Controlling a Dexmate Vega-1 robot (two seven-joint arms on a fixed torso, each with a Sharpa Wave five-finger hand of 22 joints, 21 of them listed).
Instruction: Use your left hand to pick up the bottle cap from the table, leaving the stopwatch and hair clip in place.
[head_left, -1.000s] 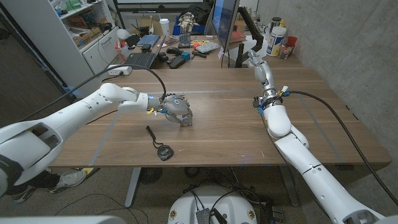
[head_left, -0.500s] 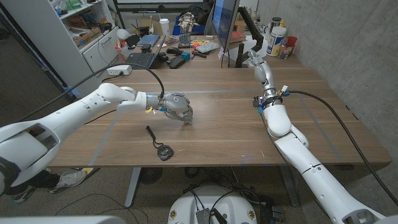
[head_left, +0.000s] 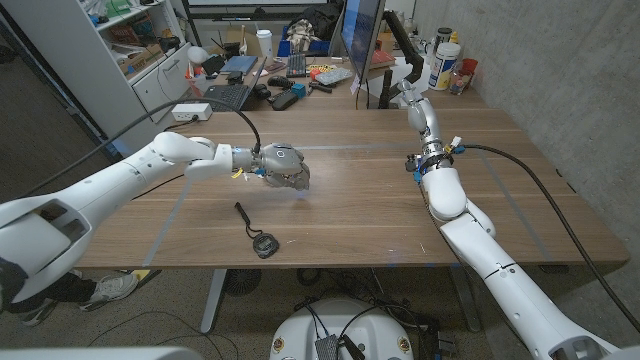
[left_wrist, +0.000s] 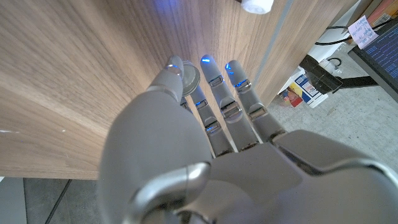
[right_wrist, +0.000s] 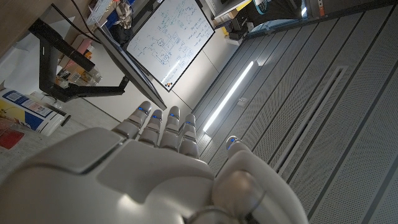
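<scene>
My left hand (head_left: 284, 167) hovers a little above the wooden table (head_left: 360, 200), left of its middle, fingers curled. In the left wrist view a small grey round bottle cap (left_wrist: 190, 77) is pinched between the thumb and a fingertip of that hand (left_wrist: 186, 143); in the head view the hand hides the cap. The black stopwatch (head_left: 264, 243) lies near the front edge, nearer to me than the hand. A thin black piece (head_left: 243, 212) beside it is either its cord or the hair clip; I cannot tell which. My right hand (head_left: 419, 106) points forward and slightly up at the far right, fingers straight, empty.
Clutter lines the table's far edge: a laptop (head_left: 228, 96), a keyboard (head_left: 298, 64), a monitor (head_left: 362, 35) and bottles (head_left: 445, 62). A black cable (head_left: 540, 185) runs across the right side. A shelf unit (head_left: 140, 50) stands at the back left.
My left hand has risen off the table and drawn slightly back toward the far left, with the cap in its fingers. The stopwatch and the right arm have not moved.
</scene>
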